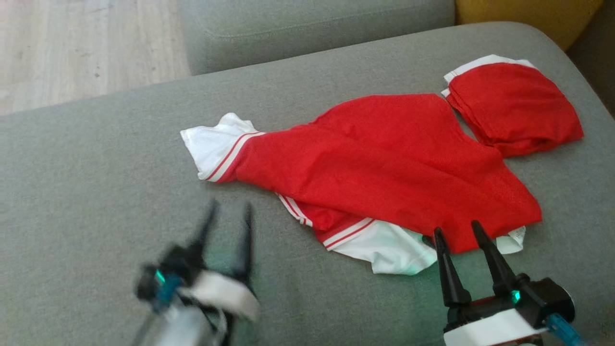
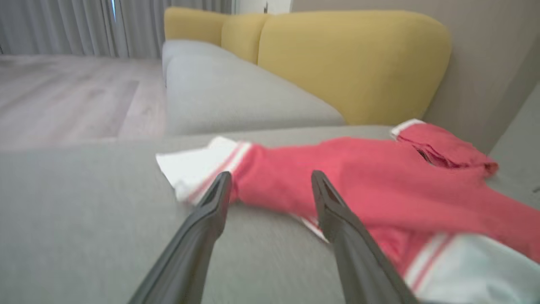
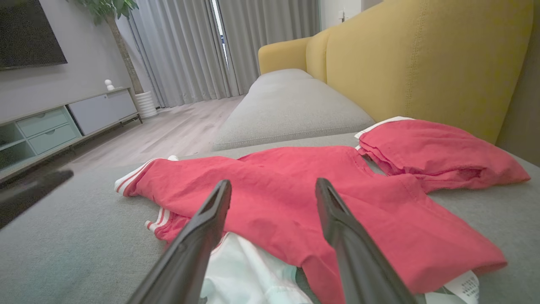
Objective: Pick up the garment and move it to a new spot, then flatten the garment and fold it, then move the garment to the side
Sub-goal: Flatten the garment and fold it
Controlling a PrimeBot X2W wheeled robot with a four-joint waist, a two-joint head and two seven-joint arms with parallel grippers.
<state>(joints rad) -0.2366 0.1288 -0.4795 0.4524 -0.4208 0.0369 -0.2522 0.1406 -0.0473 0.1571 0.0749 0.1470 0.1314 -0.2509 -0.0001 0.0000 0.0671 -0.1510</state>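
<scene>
The garment (image 1: 384, 163) is a red top with white, red-striped sleeve ends, lying crumpled on the grey sofa seat (image 1: 96, 192). A separate folded red garment lies at the far right. My left gripper (image 1: 228, 211) is open and blurred, hovering near the sofa's front left, short of the white sleeve end (image 1: 211, 146). In the left wrist view that gripper (image 2: 270, 181) points at the garment (image 2: 371, 185). My right gripper (image 1: 456, 229) is open, tips at the garment's near hem. From the right wrist, the gripper (image 3: 274, 190) spans the red cloth (image 3: 295, 177), holding nothing.
A second grey seat cushion (image 3: 291, 105) adjoins at the back, with yellow backrests (image 3: 422, 59) along the right. Wooden floor (image 1: 86, 43) lies beyond the sofa's left edge. A TV cabinet (image 3: 63, 122) and curtains stand across the room.
</scene>
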